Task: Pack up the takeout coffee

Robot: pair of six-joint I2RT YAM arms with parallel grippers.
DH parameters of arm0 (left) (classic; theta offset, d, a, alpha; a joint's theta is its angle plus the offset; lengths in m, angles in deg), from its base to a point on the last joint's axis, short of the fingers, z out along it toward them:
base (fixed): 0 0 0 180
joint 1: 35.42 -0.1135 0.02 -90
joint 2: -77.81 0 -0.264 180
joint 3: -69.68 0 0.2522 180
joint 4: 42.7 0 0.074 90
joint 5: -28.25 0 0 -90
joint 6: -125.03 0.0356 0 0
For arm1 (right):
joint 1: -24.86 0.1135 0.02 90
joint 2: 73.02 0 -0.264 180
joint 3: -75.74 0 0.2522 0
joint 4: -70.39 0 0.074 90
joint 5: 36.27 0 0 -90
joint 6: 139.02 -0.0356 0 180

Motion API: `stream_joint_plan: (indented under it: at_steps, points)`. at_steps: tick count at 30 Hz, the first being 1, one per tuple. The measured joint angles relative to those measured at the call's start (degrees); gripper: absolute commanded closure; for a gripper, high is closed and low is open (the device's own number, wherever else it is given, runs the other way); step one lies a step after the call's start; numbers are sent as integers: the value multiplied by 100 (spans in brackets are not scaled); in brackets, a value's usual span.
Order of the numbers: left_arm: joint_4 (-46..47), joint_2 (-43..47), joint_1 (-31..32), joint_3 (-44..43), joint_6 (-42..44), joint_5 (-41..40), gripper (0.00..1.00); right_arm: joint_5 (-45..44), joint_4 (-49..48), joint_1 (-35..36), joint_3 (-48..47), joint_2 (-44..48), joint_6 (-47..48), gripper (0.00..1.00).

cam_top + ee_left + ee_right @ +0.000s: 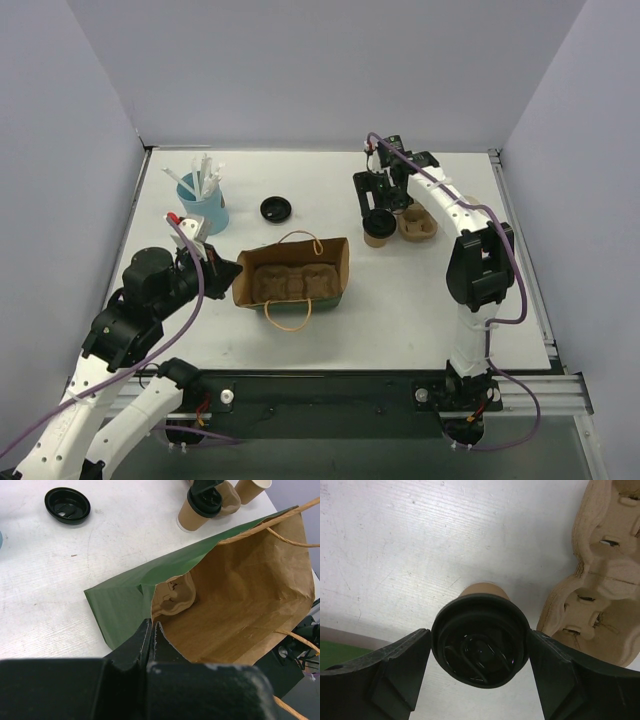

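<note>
Top external view: the left arm [150, 290] is folded low at the near-left corner. The left gripper [224, 268] reaches right to the left rim of the paper bag [335, 270]. In the left wrist view its fingers [142, 640] are pinched together on that rim, holding the mouth open. A pulp carrier [175, 597] sits inside, partly hidden by the bag wall. The gripper body blocks the bottom of that view.

Behind the left gripper stands a blue cup of straws [205, 208], and a loose black lid [275, 208] lies to its right.

The right arm [480, 260] stretches far forward and bends left, so the right gripper [378, 205] points down over the takeout coffee [378, 230]. The cup stands on the table [420, 310], beyond the bag's right end. In the right wrist view the fingers [395, 670] are spread wide and sit against both sides of the lid, gripping it. The lid hides nearly all of the cup.

A second carrier [595, 580] lies just right of the coffee and is cut off by the frame. A lidless cup [252, 487] is clipped at the top of the left wrist view. Bare tabletop lies between the bag and the coffee, and the table's right edge is well apart.
</note>
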Motion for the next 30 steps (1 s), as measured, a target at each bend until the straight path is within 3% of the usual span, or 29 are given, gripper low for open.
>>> stream_joint_plan:
  at_steps: [23,30]
  points:
    - [4,-26,0,-2,0,0,100,-85,105,-24,138,0,79,22]
    - [4,-44,0,-2,0,0,100,-140,111,-22,168,0,94,35]
